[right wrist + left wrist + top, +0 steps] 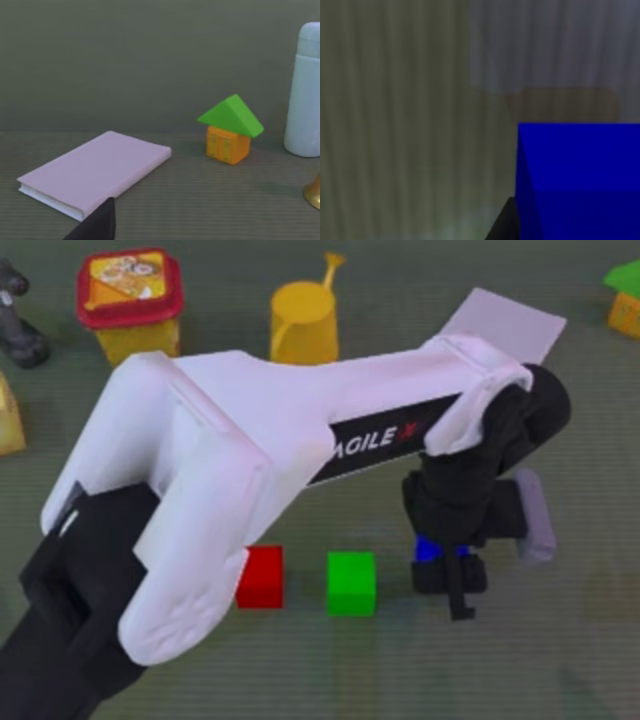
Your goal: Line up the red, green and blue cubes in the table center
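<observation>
Blue cube (428, 549) sits clamped in left gripper (447, 580), low over table center (400, 660), at 3 o'clock from green cube (351, 583). Red cube (260, 577) at 9 o'clock of green, both already down in a row. Judged nearly finished: only setting down and releasing blue remains. Right gripper (95, 225) parked off to one side; finger state impossible to tell. Farther out: yellow cup (303, 322) at 12 o'clock, book (505, 322) at 1 o'clock, orange block (626, 312) at 2 o'clock, none blocking the row.

The left gripper (447, 575) hides most of the blue cube (428, 549).
</observation>
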`<state>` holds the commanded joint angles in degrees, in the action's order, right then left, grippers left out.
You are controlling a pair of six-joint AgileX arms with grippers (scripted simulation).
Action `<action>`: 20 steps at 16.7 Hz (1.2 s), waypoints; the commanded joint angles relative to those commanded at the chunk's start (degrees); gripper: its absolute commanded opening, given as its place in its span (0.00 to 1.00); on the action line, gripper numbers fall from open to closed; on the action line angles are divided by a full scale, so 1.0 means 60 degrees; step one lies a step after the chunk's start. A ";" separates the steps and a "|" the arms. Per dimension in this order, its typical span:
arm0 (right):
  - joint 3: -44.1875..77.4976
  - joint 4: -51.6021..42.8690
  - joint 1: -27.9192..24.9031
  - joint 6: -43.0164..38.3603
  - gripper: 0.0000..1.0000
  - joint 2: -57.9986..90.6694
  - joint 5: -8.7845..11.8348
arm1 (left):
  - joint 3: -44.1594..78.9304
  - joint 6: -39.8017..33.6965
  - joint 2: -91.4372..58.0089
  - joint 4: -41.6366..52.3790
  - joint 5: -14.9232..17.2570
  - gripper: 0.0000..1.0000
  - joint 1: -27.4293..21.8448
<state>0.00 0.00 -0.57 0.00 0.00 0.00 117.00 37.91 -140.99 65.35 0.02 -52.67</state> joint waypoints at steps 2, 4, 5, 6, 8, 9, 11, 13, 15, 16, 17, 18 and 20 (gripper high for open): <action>0.0000 0.0000 0.0000 0.0000 1.00 0.0000 0.0000 | 0.0000 0.0000 0.0000 0.0000 0.0000 0.15 0.0000; 0.0000 0.0000 0.0000 0.0000 1.00 0.0000 0.0000 | 0.0000 0.0000 0.0000 0.0000 0.0000 0.30 0.0000; 0.0000 0.0000 0.0000 0.0000 1.00 0.0000 0.0000 | 0.0000 0.0000 0.0000 0.0000 0.0000 0.38 0.0000; 0.0000 0.0000 0.0000 0.0000 1.00 0.0000 0.0000 | 0.0000 0.0000 0.0000 0.0000 0.0000 0.45 0.0000; 0.0000 0.0000 0.0000 0.0000 1.00 0.0000 0.0000 | 0.0000 0.0000 0.0000 0.0000 0.0000 0.60 0.0000; 0.0000 0.0000 0.0000 0.0000 1.00 0.0000 0.0000 | 0.0000 0.0000 0.0000 0.0000 0.0000 0.68 0.0000; 0.0000 0.0000 0.0000 0.0000 1.00 0.0000 0.0000 | 0.0000 0.0000 0.0000 0.0000 0.0000 0.83 0.0000; 0.0000 0.0000 0.0000 0.0000 1.00 0.0000 0.0000 | 0.0000 0.0000 0.0000 0.0000 0.0000 0.98 0.0000; 0.0000 0.0000 0.0000 0.0000 1.00 0.0000 0.0000 | 0.0000 0.0000 0.0000 0.0000 0.0000 1.00 0.0000; 0.0000 0.0000 0.0000 0.0000 1.00 0.0000 0.0000 | 0.0000 0.0000 0.0000 0.0000 0.0000 1.00 0.0000; 0.0000 0.0000 0.0000 0.0000 1.00 0.0000 0.0000 | 0.0000 0.0000 0.0000 0.0000 0.0000 1.00 0.0000; 0.0000 0.0000 0.0000 0.0000 1.00 0.0000 0.0000 | 0.0000 0.0000 0.0000 0.0000 0.0000 1.00 0.0000; 0.0000 0.0000 0.0000 0.0000 1.00 0.0000 0.0000 | 0.0000 0.0000 0.0000 0.0000 0.0000 1.00 0.0000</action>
<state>0.00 0.00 -0.57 0.00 0.00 0.00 117.00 37.91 -140.99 65.35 0.02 -52.67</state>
